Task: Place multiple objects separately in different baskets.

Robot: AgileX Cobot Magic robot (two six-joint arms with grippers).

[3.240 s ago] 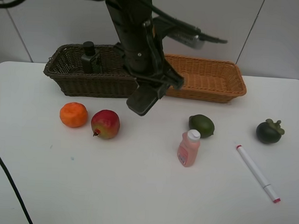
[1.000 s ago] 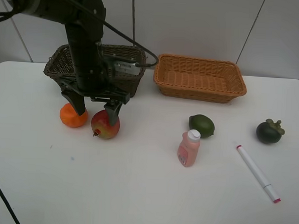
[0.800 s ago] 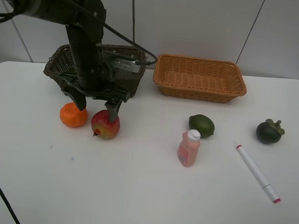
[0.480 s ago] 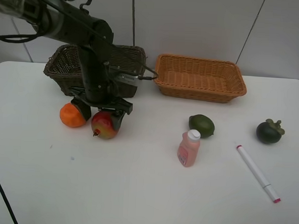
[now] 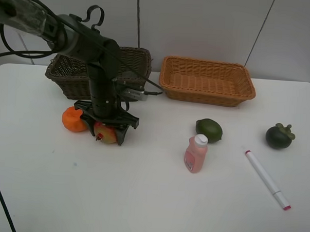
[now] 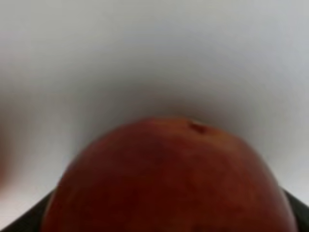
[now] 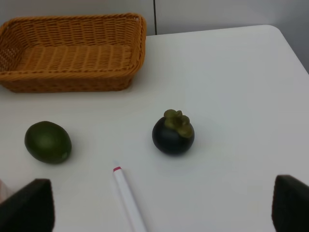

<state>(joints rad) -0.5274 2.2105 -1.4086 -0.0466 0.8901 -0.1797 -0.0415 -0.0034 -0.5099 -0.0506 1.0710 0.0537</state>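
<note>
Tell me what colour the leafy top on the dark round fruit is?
Olive green. The leafy top of the mangosteen shows best in the right wrist view.

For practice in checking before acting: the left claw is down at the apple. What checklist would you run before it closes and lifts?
1. Left claw astride the apple, one jaw each side: ok.
2. Apple centred in the left wrist view: ok.
3. Orange clear of the claw: cannot tell; they sit very close.
4. Tan basket free of items: ok.
5. Dark basket has room: cannot tell; the arm hides part of it.
</note>
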